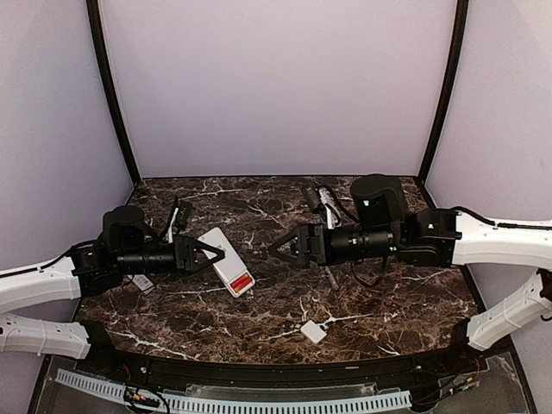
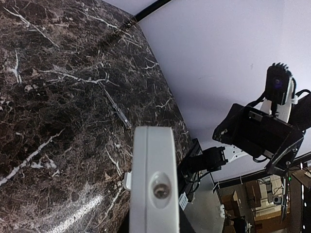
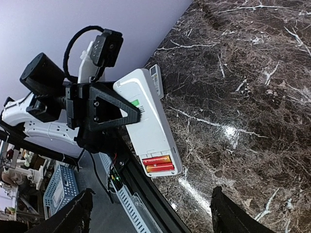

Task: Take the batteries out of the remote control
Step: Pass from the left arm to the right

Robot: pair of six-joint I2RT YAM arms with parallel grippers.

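Note:
A white remote [image 1: 226, 257] is held off the table by my left gripper [image 1: 212, 255], which is shut on its upper half. The remote's back faces up and its compartment is open, with two red batteries [image 1: 241, 282] side by side at the near end. In the right wrist view the remote [image 3: 150, 124] and batteries [image 3: 158, 163] show clearly, with a left finger [image 3: 104, 112] clamped across the remote. My right gripper [image 1: 274, 248] is open and empty, a short way right of the remote and pointing at it. The left wrist view shows only the remote's end face [image 2: 153, 179].
A small flat white cover [image 1: 314, 331] lies near the front edge and also shows in the left wrist view [image 2: 127, 180]. A silver remote [image 1: 328, 205] lies behind my right arm, a light grey one [image 1: 181, 216] in front of my left. A slim grey stick [image 1: 330, 278] lies mid-table.

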